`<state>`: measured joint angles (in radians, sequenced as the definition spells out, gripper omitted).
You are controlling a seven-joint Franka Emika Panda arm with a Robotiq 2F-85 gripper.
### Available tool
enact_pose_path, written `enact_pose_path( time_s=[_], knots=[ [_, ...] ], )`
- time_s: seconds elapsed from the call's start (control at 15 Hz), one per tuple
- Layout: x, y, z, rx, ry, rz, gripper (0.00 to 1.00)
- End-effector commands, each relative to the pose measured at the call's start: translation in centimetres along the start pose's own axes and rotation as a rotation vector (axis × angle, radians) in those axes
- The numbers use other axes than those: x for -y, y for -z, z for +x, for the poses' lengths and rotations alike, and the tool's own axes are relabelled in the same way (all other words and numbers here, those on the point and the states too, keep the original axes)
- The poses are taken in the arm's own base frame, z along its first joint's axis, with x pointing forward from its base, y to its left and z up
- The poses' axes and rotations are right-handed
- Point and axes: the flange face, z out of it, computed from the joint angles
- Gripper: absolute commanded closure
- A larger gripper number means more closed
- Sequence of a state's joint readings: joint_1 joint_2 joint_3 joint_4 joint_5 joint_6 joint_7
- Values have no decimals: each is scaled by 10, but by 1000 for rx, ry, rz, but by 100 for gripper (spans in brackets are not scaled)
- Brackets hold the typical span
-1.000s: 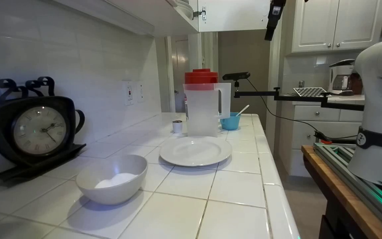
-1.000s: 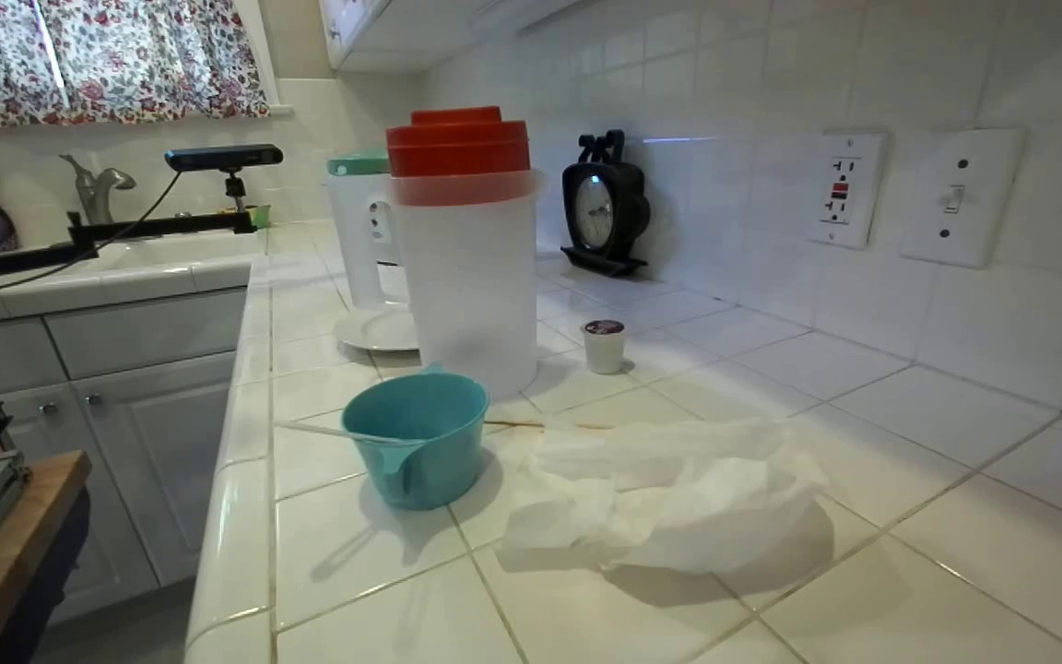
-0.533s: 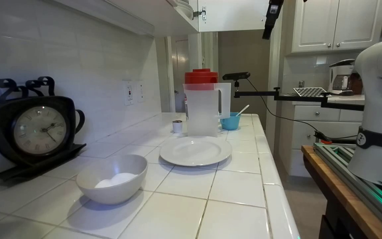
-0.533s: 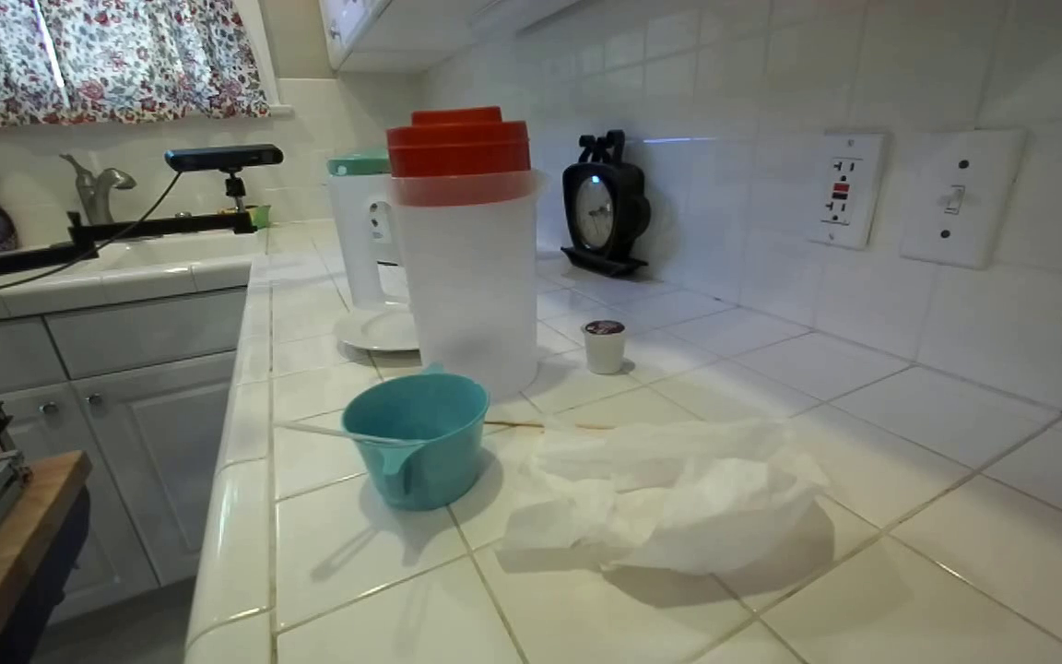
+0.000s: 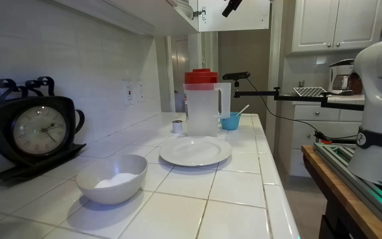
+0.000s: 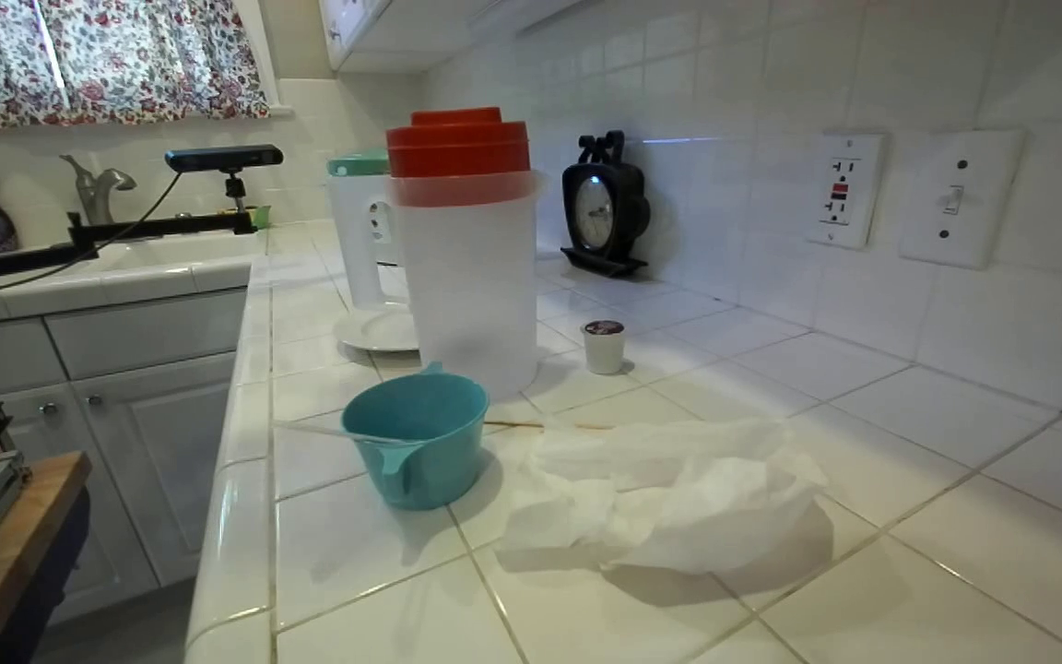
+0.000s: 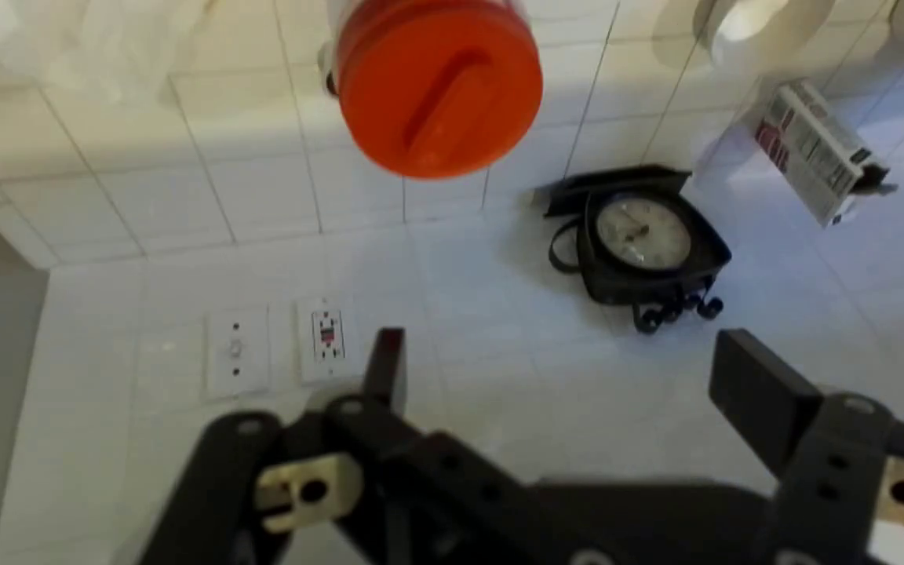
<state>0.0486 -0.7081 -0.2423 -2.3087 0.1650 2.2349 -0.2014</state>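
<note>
My gripper (image 7: 566, 361) is open in the wrist view, with nothing between its fingers. It hangs high above the counter; in an exterior view only a dark finger tip (image 5: 232, 7) shows at the top edge. The nearest tall thing below is a clear pitcher (image 5: 201, 111) with a red lid (image 7: 444, 94), upright and apart from the gripper. A white plate (image 5: 196, 151) lies beside the pitcher. A grey-white bowl (image 5: 111, 186) holds white contents. A blue cup (image 6: 420, 443) with a white utensil and a small white pod (image 6: 604, 349) stand near the pitcher.
A black clock (image 5: 40, 131) leans by the tiled wall. Crumpled white paper (image 6: 669, 507) lies on the counter. An open cabinet door (image 5: 234, 16) hangs overhead near the gripper. A camera (image 5: 236, 76) on a black bar stands beyond the counter edge. A box (image 7: 813, 149) stands past the clock.
In an exterior view the gripper finger has moved left and up, in front of the open cabinet door, and tilted. The arm shifted slightly left. The objects on the counter have not moved.
</note>
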Motion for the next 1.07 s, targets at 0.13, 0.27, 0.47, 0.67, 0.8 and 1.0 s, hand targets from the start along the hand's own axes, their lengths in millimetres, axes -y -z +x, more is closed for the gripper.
enact_pose_path(
  time_s=[0.13,0.27,0.47,0.67,0.8,1.0],
  knots=[
    [-20,12,98,-141,112,105,0],
    [-19,14,89,-147,74,78,0],
    [-19,9,95,-141,75,71,0],
    [-20,11,94,-144,74,70,0],
    [-20,11,94,-144,74,70,0],
    [-20,11,94,-144,75,70,0]
  ],
)
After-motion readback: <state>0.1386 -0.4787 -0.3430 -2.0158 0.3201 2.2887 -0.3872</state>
